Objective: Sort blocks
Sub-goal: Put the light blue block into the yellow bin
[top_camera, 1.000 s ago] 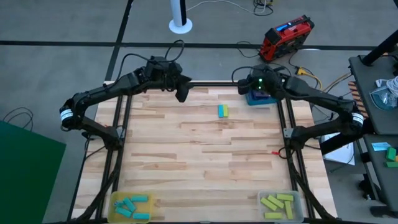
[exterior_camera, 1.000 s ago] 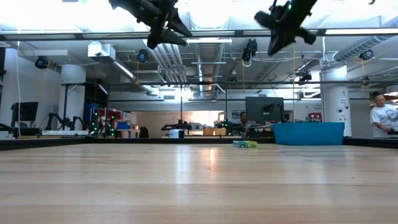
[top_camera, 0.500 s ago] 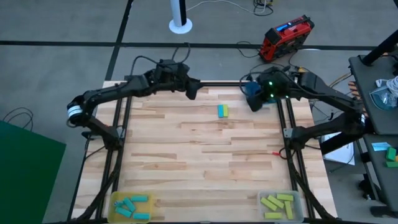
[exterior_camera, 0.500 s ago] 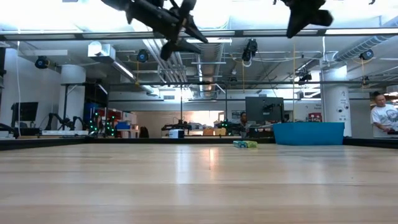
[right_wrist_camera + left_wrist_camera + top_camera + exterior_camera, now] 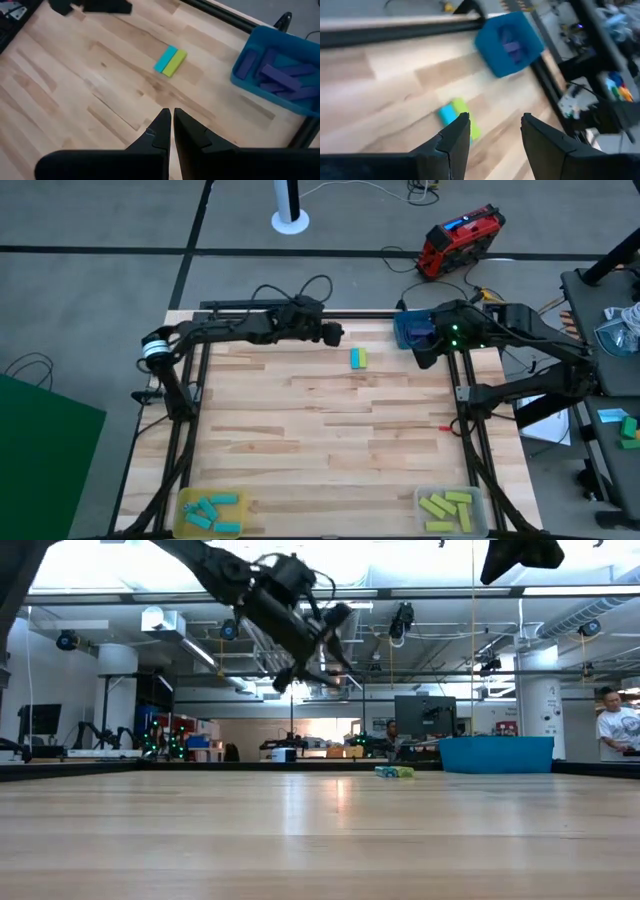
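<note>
Care matters as we lower the empty, parted left gripper (image 5: pixel 492 132) squarely over the small flat cyan-blue block (image 5: pixel 354 358) touching its yellow-green twin (image 5: pixel 362 358), while the right gripper (image 5: pixel 171 117) hangs nearly closed, holding nothing.

Looking straight down from overhead on the whole table (image 5: pixel 330 420); sitting level at tabletop height, facing the room beyond; riding each wrist, angling down close over the far end. Sharing the cyan and green block pair (image 5: pixel 358 358) and blue tray (image 5: pixel 280 70) across views.

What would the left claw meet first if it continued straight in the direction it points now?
Probably the cyan block and yellow-green block, lying side by side just ahead of the open left claw. The blue tray lies farther on. Depth is uncertain.
</note>
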Available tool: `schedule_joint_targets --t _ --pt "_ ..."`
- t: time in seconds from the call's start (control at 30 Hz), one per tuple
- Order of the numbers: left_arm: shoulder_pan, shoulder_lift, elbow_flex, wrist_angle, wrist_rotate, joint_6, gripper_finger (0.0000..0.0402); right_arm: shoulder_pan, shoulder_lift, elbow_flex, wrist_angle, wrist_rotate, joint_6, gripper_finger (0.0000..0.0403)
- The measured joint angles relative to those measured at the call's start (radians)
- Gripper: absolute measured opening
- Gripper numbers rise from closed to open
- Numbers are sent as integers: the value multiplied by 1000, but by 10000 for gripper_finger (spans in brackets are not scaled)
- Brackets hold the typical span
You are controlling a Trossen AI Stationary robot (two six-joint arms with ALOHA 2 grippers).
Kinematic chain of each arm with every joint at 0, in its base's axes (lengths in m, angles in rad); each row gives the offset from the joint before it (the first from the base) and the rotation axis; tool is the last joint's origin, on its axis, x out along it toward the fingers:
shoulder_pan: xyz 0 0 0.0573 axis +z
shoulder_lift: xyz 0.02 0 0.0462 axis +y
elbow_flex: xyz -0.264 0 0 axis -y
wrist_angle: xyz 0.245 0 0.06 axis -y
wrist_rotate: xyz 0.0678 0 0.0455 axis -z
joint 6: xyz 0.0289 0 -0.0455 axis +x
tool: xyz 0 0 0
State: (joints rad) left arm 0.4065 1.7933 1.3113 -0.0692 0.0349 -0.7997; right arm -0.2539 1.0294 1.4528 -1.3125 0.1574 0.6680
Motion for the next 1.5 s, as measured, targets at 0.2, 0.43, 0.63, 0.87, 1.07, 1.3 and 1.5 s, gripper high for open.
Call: schedule_joint_targets --t 0.2,0.43,0.63,0.87,1.07,1.3,1.5 --pt "-7 96 11 -2 0 -82 155 1 7 -2 6 32 1 12" --pt "-15 219 146 -34 1 -49 83 1 22 -5 8 51 -11 12" --pt "-15 338 335 -198 1 -10 11 1 31 -6 9 53 -17 12" --pt "-32 470 520 -418 5 31 2 1 36 -7 8 61 -28 12" --pt "-52 540 628 -519 -16 59 0 1 36 -9 8 80 -30 12" --pt "-51 577 703 -604 -18 48 0 1 36 -9 8 81 -32 12" --pt "-53 611 805 -734 87 -33 0 1 36 -16 9 82 -40 12"
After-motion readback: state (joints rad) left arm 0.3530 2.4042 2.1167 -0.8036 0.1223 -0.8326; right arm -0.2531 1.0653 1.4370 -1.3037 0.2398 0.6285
